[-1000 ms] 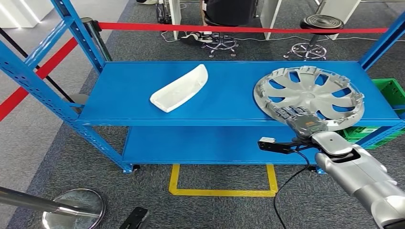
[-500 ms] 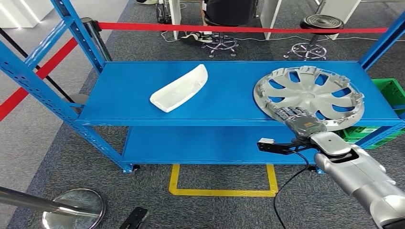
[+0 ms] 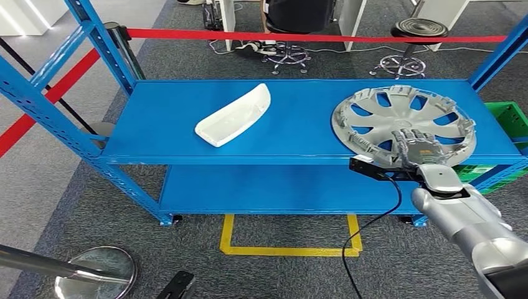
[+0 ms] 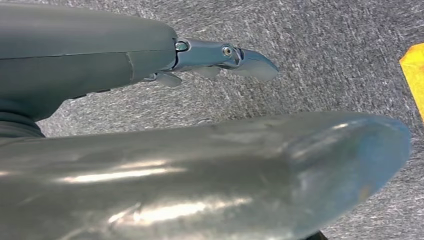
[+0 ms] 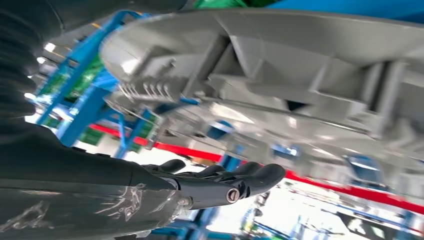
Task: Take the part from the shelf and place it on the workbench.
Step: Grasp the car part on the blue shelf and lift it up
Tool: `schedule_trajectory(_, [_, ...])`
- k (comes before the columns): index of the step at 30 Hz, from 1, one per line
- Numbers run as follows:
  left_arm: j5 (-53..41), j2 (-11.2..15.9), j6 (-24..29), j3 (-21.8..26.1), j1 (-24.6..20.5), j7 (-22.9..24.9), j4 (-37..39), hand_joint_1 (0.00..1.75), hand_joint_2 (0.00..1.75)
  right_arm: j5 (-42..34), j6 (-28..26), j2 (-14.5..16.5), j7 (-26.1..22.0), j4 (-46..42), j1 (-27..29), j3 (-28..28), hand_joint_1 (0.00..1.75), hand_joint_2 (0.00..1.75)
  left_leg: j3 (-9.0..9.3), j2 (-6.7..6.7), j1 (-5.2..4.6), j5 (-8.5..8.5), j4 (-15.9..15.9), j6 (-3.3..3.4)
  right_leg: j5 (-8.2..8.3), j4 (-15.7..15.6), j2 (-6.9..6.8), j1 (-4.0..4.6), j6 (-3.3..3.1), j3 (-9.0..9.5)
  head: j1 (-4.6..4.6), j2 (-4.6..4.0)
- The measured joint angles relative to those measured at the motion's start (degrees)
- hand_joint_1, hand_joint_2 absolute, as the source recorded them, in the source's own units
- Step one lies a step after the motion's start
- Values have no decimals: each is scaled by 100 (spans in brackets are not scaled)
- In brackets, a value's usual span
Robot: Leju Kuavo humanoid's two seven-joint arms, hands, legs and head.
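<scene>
Step in hand: the grasp at the shelf [image 3: 187,152] — nothing lifted yet. I take the silver wheel cover [image 3: 403,123] as the part, since my right hand [image 3: 418,149] is above it. The cover lies on the top deck of the shelf at its right end, with its near rim reaching the deck's front edge.

Right hand: fingers spread, poised over the near part of the cover from the front. From the head view I cannot tell whether anything is hooked under the rim. The right wrist view shows the dark fingers [image 5: 235,179] extended side by side, with the cover's ribbed structure [image 5: 280,75] just beyond them; no closed grip is visible, so I log it as hovering above the cover, not holding it.

Left hand [image 4: 220,55]: hangs over the carpet, holding nothing; whether its fingers are spread or curled I cannot tell.

Orientation: the cover is round, so no true long axis. It lies flat, or nearly so, on the deck with its ribbed, clip-lined side up.

Next move, my judgement: curl the fingers through a spoke opening or round the near rim, confirm the hold, then lift clear of the deck before turning — a thin rim could slip.

Also on the shelf: a white curved part [image 3: 234,116], left of the cover, well apart.
</scene>
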Motion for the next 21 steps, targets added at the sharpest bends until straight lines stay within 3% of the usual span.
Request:
schedule_trajectory(9, [-20, -3, -18, 8, -1, 43, 0, 0, 0, -532, 95, 28, 42, 327, 5, -653, 0, 175, -18, -1, 0, -2, 0, 3, -2, -1, -2, -1, 2, -17, 0, 0])
schedule_trajectory(21, [-65, -11, 7, 37, 6, 25, 0, 0, 0, -6, 745, 65, -15, 496, -32, -799, 0, 175, -68, 2, 3, -1, 0, 2, 0, 0, 7, 2, 1, -73, -1, 0])
